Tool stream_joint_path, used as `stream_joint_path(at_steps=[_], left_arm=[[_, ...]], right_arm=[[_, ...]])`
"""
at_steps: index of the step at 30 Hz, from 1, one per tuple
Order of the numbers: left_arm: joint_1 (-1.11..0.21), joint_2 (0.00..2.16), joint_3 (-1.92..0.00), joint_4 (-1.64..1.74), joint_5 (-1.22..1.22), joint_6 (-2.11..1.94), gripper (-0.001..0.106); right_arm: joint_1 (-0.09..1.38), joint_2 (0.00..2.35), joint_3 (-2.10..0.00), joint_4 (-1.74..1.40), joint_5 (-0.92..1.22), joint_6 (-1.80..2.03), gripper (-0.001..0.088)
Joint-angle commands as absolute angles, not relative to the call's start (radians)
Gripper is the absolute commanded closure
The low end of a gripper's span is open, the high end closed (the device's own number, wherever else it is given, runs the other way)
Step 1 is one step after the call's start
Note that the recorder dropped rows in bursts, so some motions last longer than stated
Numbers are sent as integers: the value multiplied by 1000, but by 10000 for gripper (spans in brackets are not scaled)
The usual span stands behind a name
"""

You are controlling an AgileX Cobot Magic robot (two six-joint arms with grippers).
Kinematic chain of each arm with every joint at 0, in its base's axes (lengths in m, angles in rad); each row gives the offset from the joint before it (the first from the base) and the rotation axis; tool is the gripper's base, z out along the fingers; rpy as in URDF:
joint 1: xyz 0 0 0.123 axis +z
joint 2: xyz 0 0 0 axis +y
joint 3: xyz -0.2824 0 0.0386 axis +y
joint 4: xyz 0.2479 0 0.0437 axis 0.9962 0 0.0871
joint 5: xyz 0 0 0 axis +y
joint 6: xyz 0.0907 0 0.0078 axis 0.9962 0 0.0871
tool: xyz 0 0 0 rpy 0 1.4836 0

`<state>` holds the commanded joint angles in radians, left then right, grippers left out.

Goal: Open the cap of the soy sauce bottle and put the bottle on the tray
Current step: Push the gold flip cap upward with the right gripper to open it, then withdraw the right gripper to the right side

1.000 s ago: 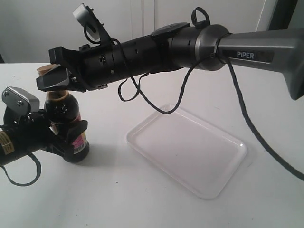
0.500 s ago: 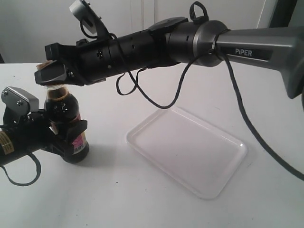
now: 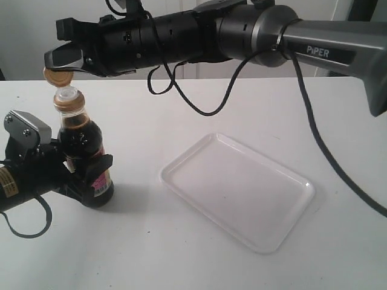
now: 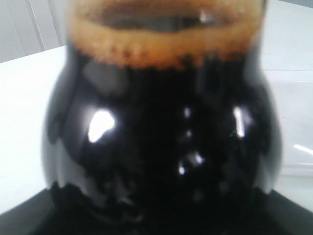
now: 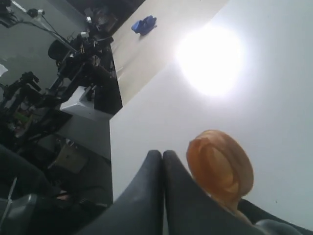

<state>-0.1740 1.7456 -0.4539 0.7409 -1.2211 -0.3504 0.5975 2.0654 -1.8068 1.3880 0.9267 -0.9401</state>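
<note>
The soy sauce bottle (image 3: 80, 140) stands upright on the white table at the left, with my left gripper (image 3: 84, 172) shut around its labelled lower body. In the left wrist view the dark bottle (image 4: 161, 127) fills the frame. Its golden-tan cap (image 3: 58, 77) is flipped up and back on its hinge, baring the white spout (image 3: 66, 94). My right gripper (image 3: 59, 58) reaches across from the right and hovers just above the open cap, its fingertips (image 5: 172, 169) pressed together with nothing between them. The cap (image 5: 221, 164) shows right beside them. The white tray (image 3: 239, 190) lies empty to the bottle's right.
The right arm (image 3: 254, 33) spans the upper scene from the right edge, with a black cable (image 3: 314, 157) drooping above the tray's far side. The table edge and cluttered floor equipment (image 5: 58, 93) show in the right wrist view.
My right gripper has risen and shifted slightly left; the cap, partly hidden behind the fingers before, now stands flipped open above the spout. The left gripper and bottle have stayed put.
</note>
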Motion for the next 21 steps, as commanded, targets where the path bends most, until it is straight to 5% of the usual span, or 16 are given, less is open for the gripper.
stream_joint_path(at_steps=[11, 21], left_arm=[[-174, 1746, -454, 733, -1221, -364, 1053], [-174, 1746, -454, 727, -1221, -407, 1053]], right_arm=[[598, 1968, -1801, 729, 1212, -604, 868], [598, 1822, -1596, 166, 1142, -237, 868]])
